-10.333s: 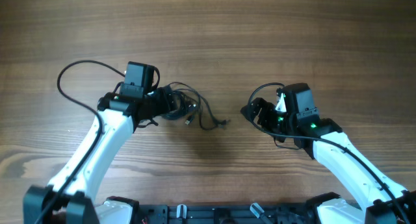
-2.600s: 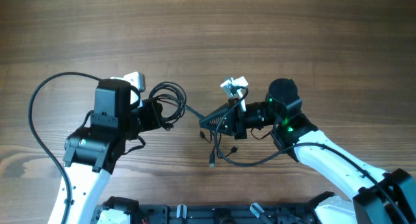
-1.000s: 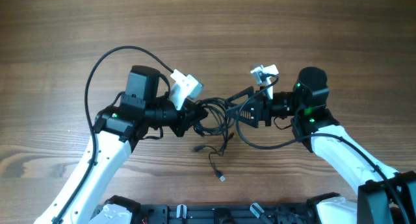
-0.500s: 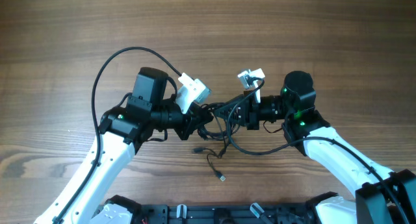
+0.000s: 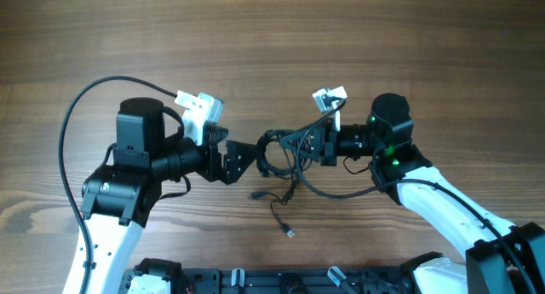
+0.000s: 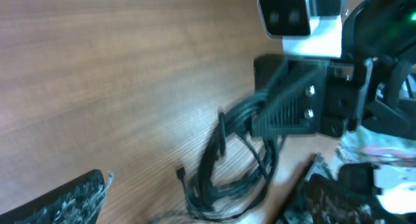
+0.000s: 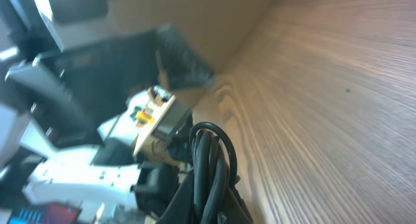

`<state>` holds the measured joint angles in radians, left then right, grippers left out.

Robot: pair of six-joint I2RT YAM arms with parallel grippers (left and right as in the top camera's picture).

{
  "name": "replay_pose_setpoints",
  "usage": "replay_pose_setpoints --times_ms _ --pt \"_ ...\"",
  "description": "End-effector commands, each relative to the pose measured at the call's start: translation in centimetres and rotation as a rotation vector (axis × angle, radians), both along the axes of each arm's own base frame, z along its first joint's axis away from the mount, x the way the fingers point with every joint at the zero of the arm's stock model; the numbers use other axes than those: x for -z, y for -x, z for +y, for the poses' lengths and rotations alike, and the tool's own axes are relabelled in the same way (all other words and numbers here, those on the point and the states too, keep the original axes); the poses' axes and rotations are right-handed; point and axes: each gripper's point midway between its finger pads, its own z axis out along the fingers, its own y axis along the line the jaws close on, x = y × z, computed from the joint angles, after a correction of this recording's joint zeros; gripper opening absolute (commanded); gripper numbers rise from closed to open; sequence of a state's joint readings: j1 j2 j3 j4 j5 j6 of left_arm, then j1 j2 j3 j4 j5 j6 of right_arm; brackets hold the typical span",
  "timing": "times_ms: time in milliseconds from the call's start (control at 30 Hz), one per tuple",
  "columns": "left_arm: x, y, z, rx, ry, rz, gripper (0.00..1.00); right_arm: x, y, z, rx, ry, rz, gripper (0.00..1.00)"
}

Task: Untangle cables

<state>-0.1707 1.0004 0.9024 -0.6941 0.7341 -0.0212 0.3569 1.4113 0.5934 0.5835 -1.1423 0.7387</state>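
Item: cables (image 5: 281, 153), one tangled bundle of thin black cords. The number of cords in the tangle cannot be counted.
- Loose ends: two trail out of the bundle on the side toward the robot base. The longer one ends in a small silver-tipped plug (image 5: 291, 234) lying on the wooden table (image 5: 272, 38), well apart from both sets of fingers.
- Appearance: overlapping loops that look glossy in the wrist views. Several strands run side by side in an arch right at the right fingers (image 7: 208, 159).

Item: arms, two, white with black joints, both reaching inward so the grippers face each other over the middle of the table.
- Right gripper (image 5: 311, 147): forearm roughly level, wrist pointing toward the left arm. The fingers are clamped on the bundle, and the loops hang and spread from their tips toward the left gripper.
- Left gripper (image 5: 243, 160): elbow bent, wrist pointing at the bundle. Its fingers (image 6: 71, 198) are spread wide apart with nothing gripped.
- Position of bundle: just ahead of the left fingertips, in line with the gap between them. Whether it touches them cannot be told.
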Motion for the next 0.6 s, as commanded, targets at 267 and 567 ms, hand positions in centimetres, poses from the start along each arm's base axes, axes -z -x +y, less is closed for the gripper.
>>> replay_pose_setpoints --times_ms 267,567 --pt "2.5 -0.4 -0.5 -0.412 0.280 0.712 0.91 -1.5 -6.0 -0.1 0.395 -0.069 0.151 0.05" --pt "4.1 -1.8 -2.1 -0.692 0.343 0.920 0.77 -1.5 -5.2 0.7 0.356 -0.072 0.177 0.04"
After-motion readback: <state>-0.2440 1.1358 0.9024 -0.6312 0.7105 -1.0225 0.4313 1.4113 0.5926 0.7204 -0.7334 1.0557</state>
